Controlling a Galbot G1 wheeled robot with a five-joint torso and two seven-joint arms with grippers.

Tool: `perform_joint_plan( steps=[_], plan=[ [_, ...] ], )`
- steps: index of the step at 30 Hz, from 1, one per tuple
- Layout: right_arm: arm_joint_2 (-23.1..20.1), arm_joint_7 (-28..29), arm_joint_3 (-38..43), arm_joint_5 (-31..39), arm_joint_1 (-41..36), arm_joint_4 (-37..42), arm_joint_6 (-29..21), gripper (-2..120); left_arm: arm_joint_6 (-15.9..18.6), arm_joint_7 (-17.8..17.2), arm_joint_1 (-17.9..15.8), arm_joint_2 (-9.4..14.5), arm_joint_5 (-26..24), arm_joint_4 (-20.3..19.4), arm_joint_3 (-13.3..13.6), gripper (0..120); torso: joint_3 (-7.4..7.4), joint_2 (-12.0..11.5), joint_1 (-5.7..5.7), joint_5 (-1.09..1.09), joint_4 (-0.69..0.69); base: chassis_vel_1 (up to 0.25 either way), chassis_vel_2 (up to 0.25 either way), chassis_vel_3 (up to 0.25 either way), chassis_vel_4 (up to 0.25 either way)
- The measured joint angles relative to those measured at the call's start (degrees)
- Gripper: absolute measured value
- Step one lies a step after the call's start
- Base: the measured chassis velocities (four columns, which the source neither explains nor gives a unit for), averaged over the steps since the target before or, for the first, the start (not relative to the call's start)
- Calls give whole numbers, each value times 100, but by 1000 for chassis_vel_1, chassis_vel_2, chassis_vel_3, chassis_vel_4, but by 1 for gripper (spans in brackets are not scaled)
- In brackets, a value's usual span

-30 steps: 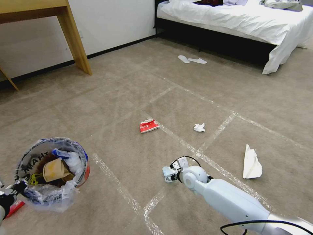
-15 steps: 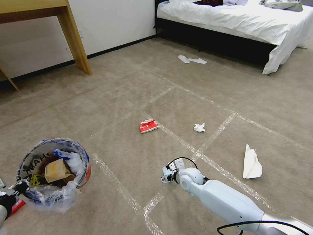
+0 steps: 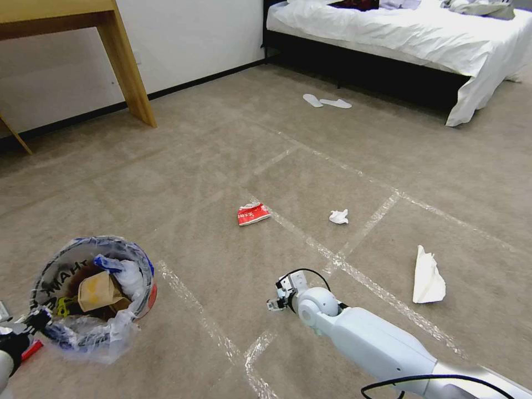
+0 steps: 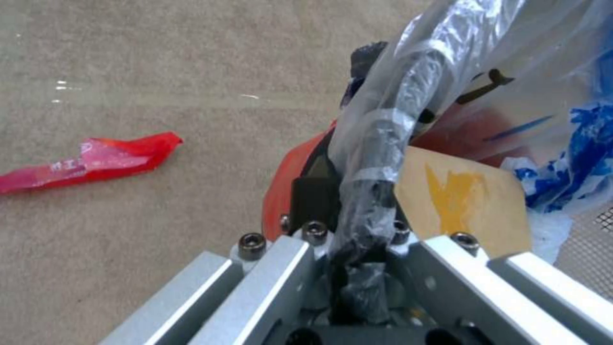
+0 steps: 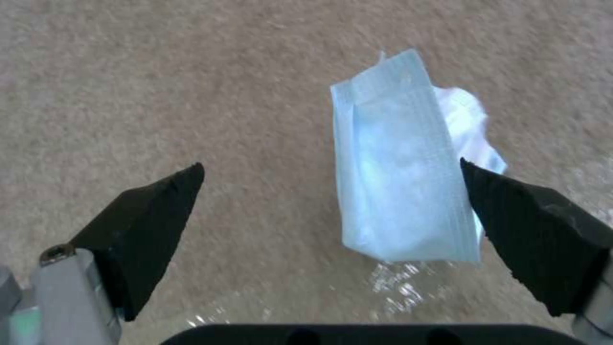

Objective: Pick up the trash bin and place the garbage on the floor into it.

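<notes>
White-sheeted bed point(image 3: 410, 33), wooden table point(image 3: 119, 55)

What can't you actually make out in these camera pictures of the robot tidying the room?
- The blue face mask: in the head view the right gripper and arm cover it.
- What lies deep in the trash bin: a brown paper bag and the liner cover it.
- The print on the red wrapper: too small in the head view.
- The bed: cut off by the head view's top edge.
</notes>
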Motion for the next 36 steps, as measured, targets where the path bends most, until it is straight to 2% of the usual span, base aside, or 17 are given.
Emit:
perform_joint_plan(
  steps=[5,19,21,23,24,26,29,31,32,34,36],
  plan=[
    [257,-90,-38,-227,67,-340,180,100,-13,56,83,-27,0,-12,-54,0,0,0,0,1,1,0,0,0,0],
    [197,-206,89,-516,-10,-557,365,99,-34,80,25,-14,21,37,-17,0,0,0,0,0,0,0,0,0,0],
    [193,-217,97,-546,-25,-575,382,95,-35,80,19,-14,21,37,-11,0,0,0,0,0,0,0,0,0,0],
    [211,-255,97,-608,-36,-643,441,85,-38,84,27,-26,24,38,-7,0,0,0,0,1,-1,0,0,0,0],
    [211,-255,97,-608,-36,-643,441,85,-38,84,27,-26,24,38,-7,0,0,0,0,1,-1,0,0,0,0],
    [220,-290,98,-653,-47,-664,485,73,-49,107,52,-32,31,46,-13,0,0,0,0,0,0,0,0,0,0],
    [220,-294,98,-666,-51,-669,494,68,-55,113,61,-32,35,49,-20,0,0,0,1,0,0,0,0,0,0],
    [222,-295,97,-699,-70,-696,521,57,-61,120,72,-30,36,50,-27,0,0,0,1,1,0,0,0,0,0],
    [222,-295,97,-699,-70,-696,521,57,-61,120,72,-30,36,50,-27,0,0,0,1,1,0,0,0,0,0],
    [204,-297,98,-749,-110,-709,552,43,-65,122,64,-28,37,63,-27,0,0,0,1,1,0,0,0,0,0],
    [188,-307,101,-779,-125,-724,568,40,-66,123,58,-28,41,68,-24,0,0,0,1,1,0,0,0,0,0]
  ],
)
